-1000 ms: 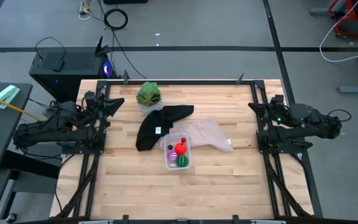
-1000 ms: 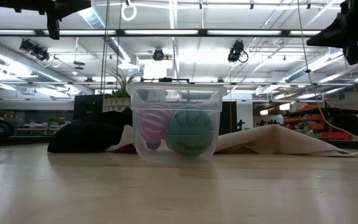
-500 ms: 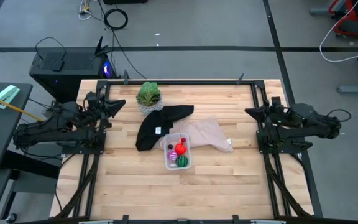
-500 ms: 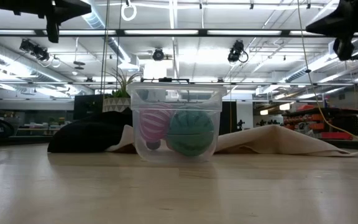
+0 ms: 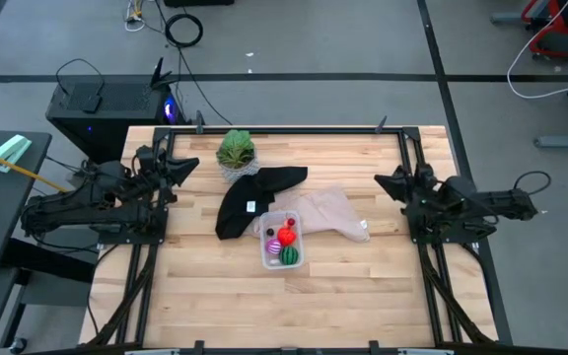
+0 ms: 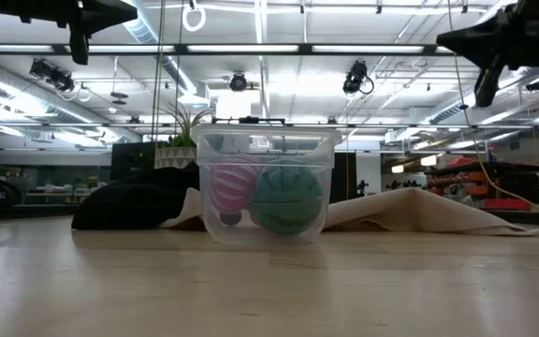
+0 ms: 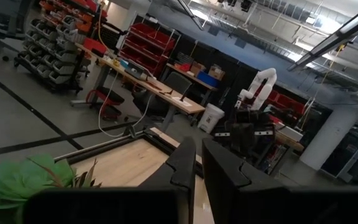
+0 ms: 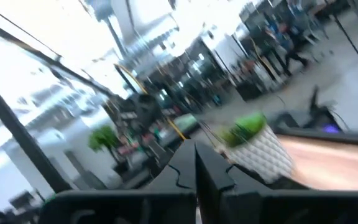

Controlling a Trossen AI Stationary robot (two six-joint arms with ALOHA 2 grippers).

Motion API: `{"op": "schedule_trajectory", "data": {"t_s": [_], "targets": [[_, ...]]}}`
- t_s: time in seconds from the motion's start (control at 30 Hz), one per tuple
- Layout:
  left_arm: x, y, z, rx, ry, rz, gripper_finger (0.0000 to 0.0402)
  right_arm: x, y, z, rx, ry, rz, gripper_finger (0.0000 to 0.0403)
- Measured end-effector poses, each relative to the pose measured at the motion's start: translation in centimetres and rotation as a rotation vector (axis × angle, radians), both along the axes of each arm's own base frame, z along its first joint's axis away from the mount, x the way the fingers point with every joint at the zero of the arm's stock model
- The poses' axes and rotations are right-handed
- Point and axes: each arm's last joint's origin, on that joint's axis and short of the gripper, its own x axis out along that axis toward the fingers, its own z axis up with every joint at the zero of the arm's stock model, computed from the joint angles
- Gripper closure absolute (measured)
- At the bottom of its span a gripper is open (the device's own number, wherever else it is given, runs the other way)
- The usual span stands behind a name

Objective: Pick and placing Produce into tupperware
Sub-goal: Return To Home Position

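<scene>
The clear tub (image 6: 265, 150) stands on the counter (image 5: 363, 286), with a black cloth (image 5: 249, 197) and a beige cloth (image 5: 333, 212) touching its far side and a potted plant (image 5: 235, 150) beyond them. Inside the tub lie a red fruit (image 5: 286, 236), a green melon-like fruit (image 5: 290, 255) and a purple-magenta fruit (image 5: 273, 247). A dark one (image 5: 268, 233) seems to sit in the corner nearest the black cloth, though it is small to tell. No fruit shows outside the tub.

The left gripper (image 5: 191, 160) hangs well to the left of the tub, high above the counter, its fingers drawn almost together on nothing. The right gripper (image 5: 379, 180) hangs well to the right of the tub, also raised, its fingers pressed together and empty.

By this showing the filling looks finished: every fruit in sight is in the tub, and neither gripper carries anything. The right arm is reaching out over the counter, sitting nearer the tub than the left.
</scene>
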Motion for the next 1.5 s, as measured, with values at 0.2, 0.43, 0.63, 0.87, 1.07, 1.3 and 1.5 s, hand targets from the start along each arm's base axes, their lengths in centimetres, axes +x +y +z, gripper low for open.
{"op": "schedule_trajectory", "data": {"t_s": [0.2,0.43,0.63,0.87,1.07,1.3,1.5], "targets": [[0.0,0.0,0.0,0.0,0.0,0.0,0.0363,0.4,-0.1,-1.4,-0.014,-0.108,-0.022,0.0403],[0.0,0.0,0.0,0.0,0.0,0.0,0.0366,0.4,-0.2,-1.4,-0.069,-0.106,-0.004,0.0403],[0.0,0.0,0.0,0.0,-0.001,0.0,0.0369,0.6,-0.4,-1.8,-0.116,-0.045,-0.009,0.0403],[0.0,0.0,0.0,0.0,-0.001,0.0,0.0361,1.1,-0.1,-3.4,-0.229,0.142,0.096,0.0403],[0.0,0.0,0.0,0.0,0.0,0.0,0.0367,1.2,-0.1,-4.4,-0.246,0.246,0.121,0.0403],[0.0,0.0,0.0,0.0,0.001,0.0,0.0366,1.2,0.0,-4.5,-0.321,0.265,0.148,0.0403],[0.0,0.0,0.0,0.001,0.001,0.0,0.0362,1.5,0.0,-4.8,-0.38,0.323,0.142,0.0403]]}}
